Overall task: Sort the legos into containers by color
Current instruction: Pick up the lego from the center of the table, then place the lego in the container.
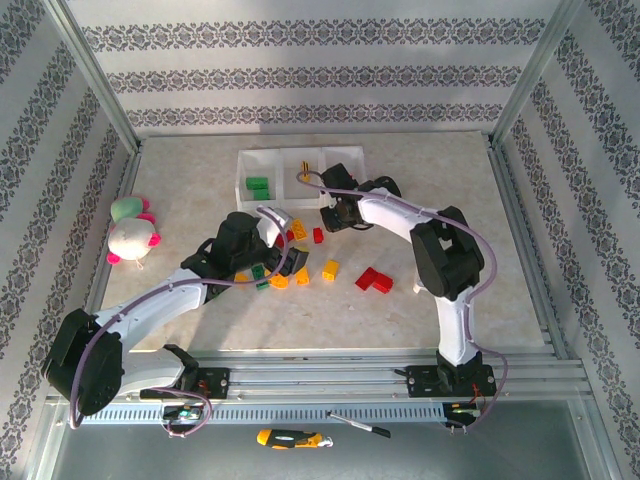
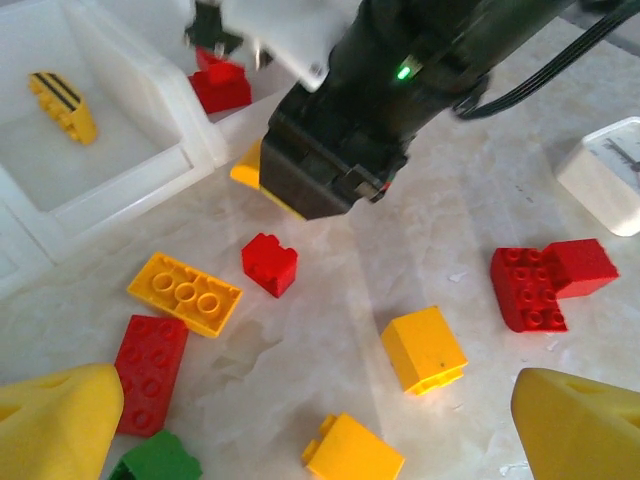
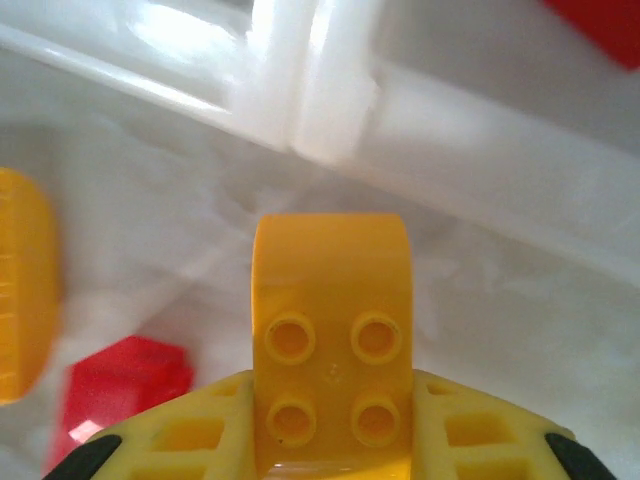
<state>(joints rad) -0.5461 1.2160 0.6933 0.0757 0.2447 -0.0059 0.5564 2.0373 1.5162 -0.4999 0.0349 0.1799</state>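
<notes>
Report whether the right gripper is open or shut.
Shut. The right gripper clamps a yellow four-stud brick between its fingers, outside the white tray.

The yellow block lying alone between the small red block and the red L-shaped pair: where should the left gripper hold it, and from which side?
Grip the yellow block by two opposite side walls, coming straight down from above with the open left gripper. Its smooth face is up, the walls look flat and parallel, and bare table lies around it, so both fingers should find room.
</notes>
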